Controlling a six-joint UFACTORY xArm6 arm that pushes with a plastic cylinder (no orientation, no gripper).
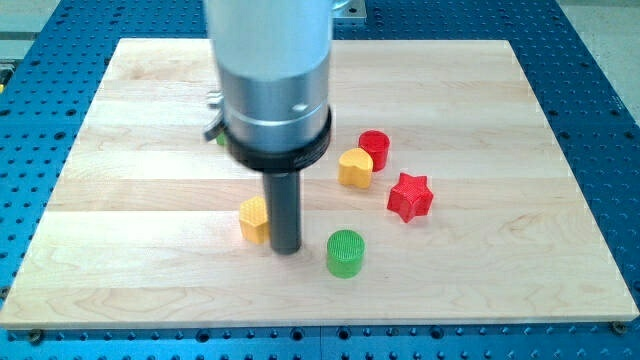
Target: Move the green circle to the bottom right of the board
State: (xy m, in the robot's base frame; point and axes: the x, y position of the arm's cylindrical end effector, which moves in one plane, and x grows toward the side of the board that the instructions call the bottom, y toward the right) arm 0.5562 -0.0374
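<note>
On the pale wooden board point(120, 250), the ribbed green circle point(345, 252) stands near the bottom edge, about midway along it, with my tip point(286, 250) just to its left and a partly hidden yellow block point(253, 219) touching the rod's other side. There are no jaws, only a plain dark rod. Toward the view's right lie a yellow heart point(355, 167), red cylinder point(375, 148) and red star point(409, 196); a green sliver point(219, 139) behind the arm may be another block.
</note>
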